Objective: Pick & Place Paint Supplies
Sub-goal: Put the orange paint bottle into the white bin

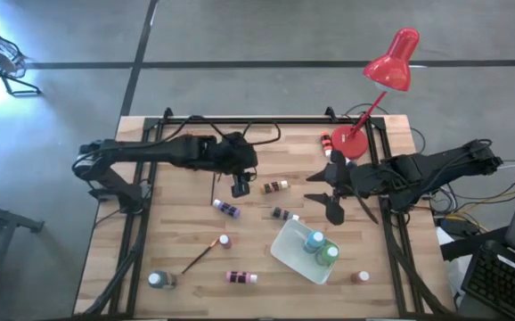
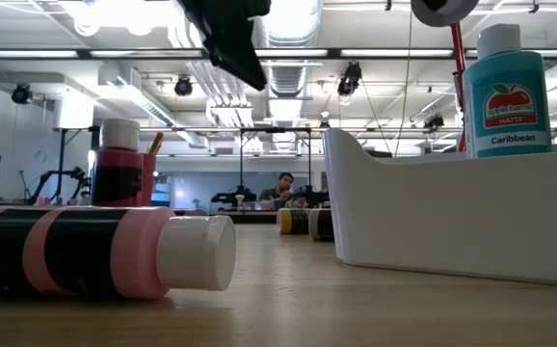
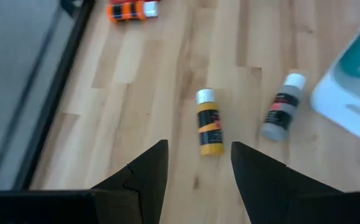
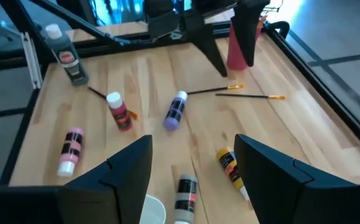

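Small white-capped paint bottles lie scattered on the wooden table. In the high view these are a purple one point(image 1: 226, 209), a yellow one point(image 1: 277, 186), a grey one point(image 1: 282, 214) and a pink one point(image 1: 240, 277). A thin brush point(image 1: 202, 256) lies near them. A white tray point(image 1: 291, 252) holds a teal bottle point(image 1: 314, 240) and a green bottle point(image 1: 329, 254), both upright. My left gripper point(image 1: 241, 188) hangs open above the table's middle, over the yellow bottle point(image 3: 209, 121). My right gripper point(image 1: 322, 194) hovers open just beyond the tray, touching nothing.
A red desk lamp point(image 1: 351, 143) stands at the far right, with an orange bottle point(image 1: 326, 140) beside its base. Two more brushes point(image 4: 248, 94) lie under my left arm. A grey-teal bottle point(image 1: 159, 280) and a brown one point(image 1: 359, 277) sit near the front edge. Black frame rails border the table.
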